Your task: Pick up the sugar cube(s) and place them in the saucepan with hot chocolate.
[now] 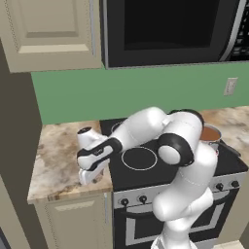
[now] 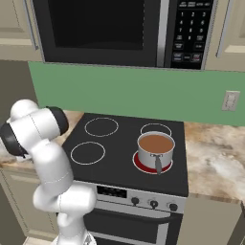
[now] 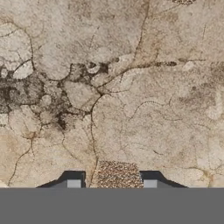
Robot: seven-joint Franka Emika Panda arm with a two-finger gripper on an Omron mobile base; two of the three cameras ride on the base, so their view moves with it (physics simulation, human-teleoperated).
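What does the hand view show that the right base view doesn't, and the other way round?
Hand view: a close look straight at the marbled stone, with a speckled tan sugar cube between the tips of the claw, a gap on the left side, so the claw is open.
Right base view: the saucepan of brown liquid on a red-glowing ring of the stove, the microwave above, a wall outlet and the arm.
Both: the marbled counter.
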